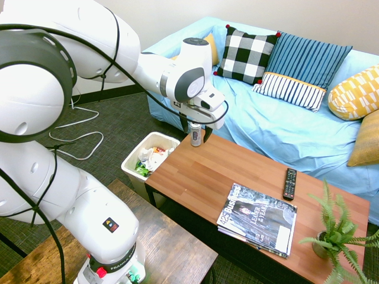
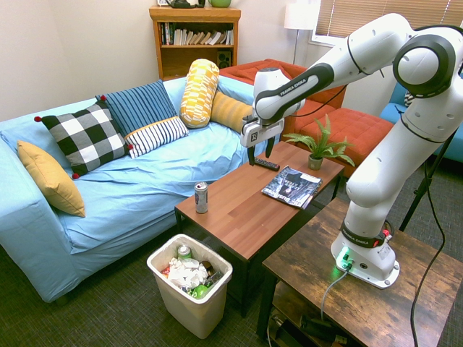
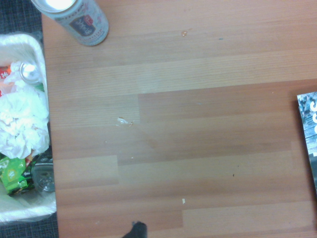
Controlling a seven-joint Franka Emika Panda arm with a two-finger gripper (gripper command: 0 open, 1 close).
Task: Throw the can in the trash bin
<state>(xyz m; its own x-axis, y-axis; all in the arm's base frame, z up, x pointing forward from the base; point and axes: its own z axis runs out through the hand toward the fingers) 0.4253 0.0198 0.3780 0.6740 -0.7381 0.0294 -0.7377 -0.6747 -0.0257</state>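
Observation:
The slim silver can (image 2: 201, 196) stands upright on the wooden coffee table (image 2: 239, 217), at the corner nearest the sofa and above the trash bin. It also shows as the can (image 1: 195, 136) and the can (image 3: 79, 20). The off-white trash bin (image 2: 217, 278) sits on the floor against that end of the table, holding crumpled paper and green scraps; the trash bin (image 1: 131, 158) and the trash bin (image 3: 25, 213) show the same. My gripper (image 2: 260, 155) hangs open and empty above the table, well apart from the can, near the bin end on my side. The gripper (image 1: 200, 131) overlaps the can in the first exterior view.
A magazine (image 2: 291, 186), a black remote (image 2: 266, 165) and a potted plant (image 2: 318, 148) occupy the table's far half. A blue sofa (image 2: 145, 181) with several cushions runs along the table. Another can (image 2: 184, 251) lies in the bin.

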